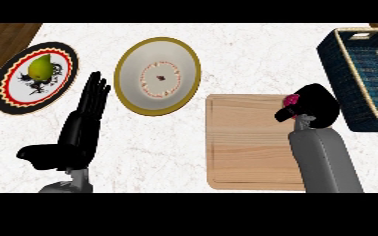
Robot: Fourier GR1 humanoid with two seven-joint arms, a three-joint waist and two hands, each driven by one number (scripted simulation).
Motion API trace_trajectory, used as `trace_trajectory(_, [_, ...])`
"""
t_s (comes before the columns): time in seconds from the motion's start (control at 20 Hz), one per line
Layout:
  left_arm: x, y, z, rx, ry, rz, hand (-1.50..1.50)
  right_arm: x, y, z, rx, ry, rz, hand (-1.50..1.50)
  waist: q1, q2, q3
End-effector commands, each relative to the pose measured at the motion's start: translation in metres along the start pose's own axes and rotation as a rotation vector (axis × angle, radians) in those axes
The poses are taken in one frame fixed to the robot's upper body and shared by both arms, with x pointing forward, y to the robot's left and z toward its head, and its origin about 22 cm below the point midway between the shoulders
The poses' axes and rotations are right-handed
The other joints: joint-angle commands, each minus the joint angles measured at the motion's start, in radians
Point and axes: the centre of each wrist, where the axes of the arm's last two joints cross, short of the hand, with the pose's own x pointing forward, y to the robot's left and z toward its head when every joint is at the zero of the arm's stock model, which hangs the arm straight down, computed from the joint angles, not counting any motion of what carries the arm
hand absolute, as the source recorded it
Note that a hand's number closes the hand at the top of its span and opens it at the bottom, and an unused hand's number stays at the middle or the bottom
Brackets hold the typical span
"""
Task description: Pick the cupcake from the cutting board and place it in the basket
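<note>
Here the right hand (316,105) curls round the cupcake (292,99) over the cutting board (244,145)

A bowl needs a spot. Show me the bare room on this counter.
Bare marble: between the gold-rimmed white plate and dark blue woven basket, above the wooden cutting board; and below that plate, beside the black left hand. Crowded: the board's far-right corner, where the right hand holds the pink cupcake.

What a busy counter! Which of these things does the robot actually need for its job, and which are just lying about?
Part of the job: cupcake, in the right robot hand; cutting board beneath; basket at the right.
Just lying about: patterned plate with a pear; gold-rimmed plate; left robot hand, open, resting at left.
</note>
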Motion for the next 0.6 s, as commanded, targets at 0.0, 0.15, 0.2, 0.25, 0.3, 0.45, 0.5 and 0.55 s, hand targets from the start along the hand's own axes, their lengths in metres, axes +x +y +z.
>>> trace_trajectory(0.0, [0.008, -0.005, -0.004, -0.040, -0.037, 0.007, 0.00, 0.011, -0.043, -0.040, -0.113, 0.273, -0.109, 1.50, 0.050, 0.025, 0.001])
trace_trajectory(0.15, [0.004, -0.009, -0.006, -0.066, -0.024, 0.001, 0.00, 0.027, -0.078, -0.054, -0.210, 0.306, -0.191, 1.50, 0.074, 0.030, 0.001])
trace_trajectory(0.2, [0.005, -0.015, -0.006, -0.087, -0.035, 0.001, 0.00, 0.034, -0.085, -0.053, -0.246, 0.313, -0.220, 1.50, 0.086, 0.031, 0.001])
trace_trajectory(0.25, [0.009, -0.016, -0.008, -0.096, -0.030, 0.011, 0.00, 0.039, -0.094, -0.055, -0.266, 0.322, -0.263, 1.50, 0.090, 0.028, 0.002])
trace_trajectory(0.3, [0.009, -0.016, -0.010, -0.090, -0.031, 0.021, 0.00, 0.045, -0.107, -0.054, -0.309, 0.321, -0.307, 1.50, 0.094, 0.029, 0.001])
trace_trajectory(0.45, [0.011, -0.018, -0.013, -0.104, -0.032, 0.013, 0.00, 0.058, -0.135, -0.052, -0.439, 0.286, -0.405, 1.50, 0.106, 0.030, 0.001])
trace_trajectory(0.5, [0.006, -0.019, -0.010, -0.107, -0.027, 0.016, 0.00, 0.061, -0.144, -0.052, -0.494, 0.284, -0.423, 1.50, 0.113, 0.029, -0.001])
trace_trajectory(0.55, [0.007, -0.019, -0.011, -0.121, -0.026, 0.017, 0.00, 0.068, -0.154, -0.048, -0.540, 0.274, -0.438, 1.50, 0.120, 0.030, -0.002])
